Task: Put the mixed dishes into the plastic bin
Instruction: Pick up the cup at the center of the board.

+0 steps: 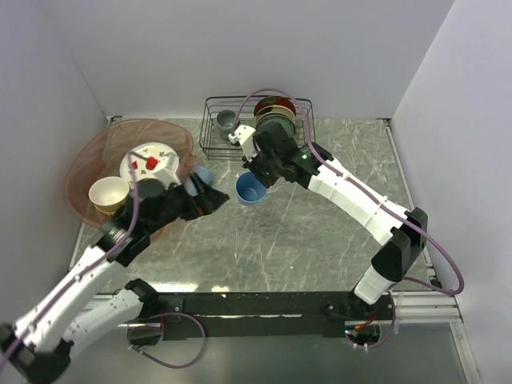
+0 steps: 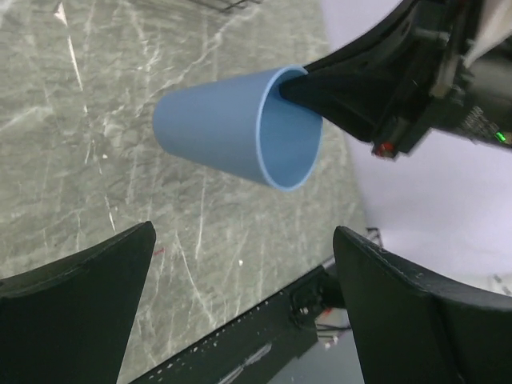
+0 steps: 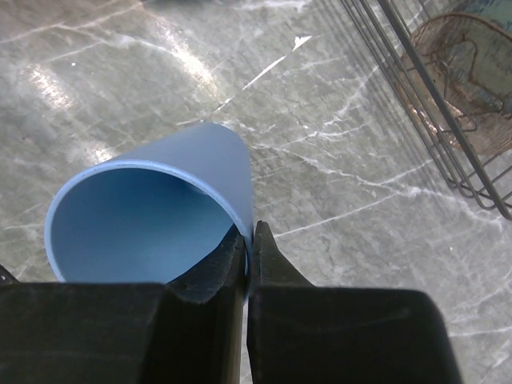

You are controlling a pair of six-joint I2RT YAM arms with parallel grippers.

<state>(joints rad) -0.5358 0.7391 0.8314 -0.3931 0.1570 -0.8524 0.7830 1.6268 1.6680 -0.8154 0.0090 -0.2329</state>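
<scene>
Plain light-blue cup [image 1: 250, 190], right gripper [image 3: 249, 240] pinching its rim (left gripper [image 2: 244, 232] spread wide). Far-left plastic bin [image 1: 80, 172] holds white plate [image 1: 148, 160], cream bowl [image 1: 108, 194].

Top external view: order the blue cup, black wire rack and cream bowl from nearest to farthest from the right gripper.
1. Blue cup, pinched in its jaws.
2. Black wire rack, just behind.
3. Cream bowl, far left, in the bin.

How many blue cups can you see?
2. One blue cup is pinched by its rim in the right gripper, over the table. A second blue cup peeks out behind the left arm, by the bin's rim. Others may be hidden.
</scene>
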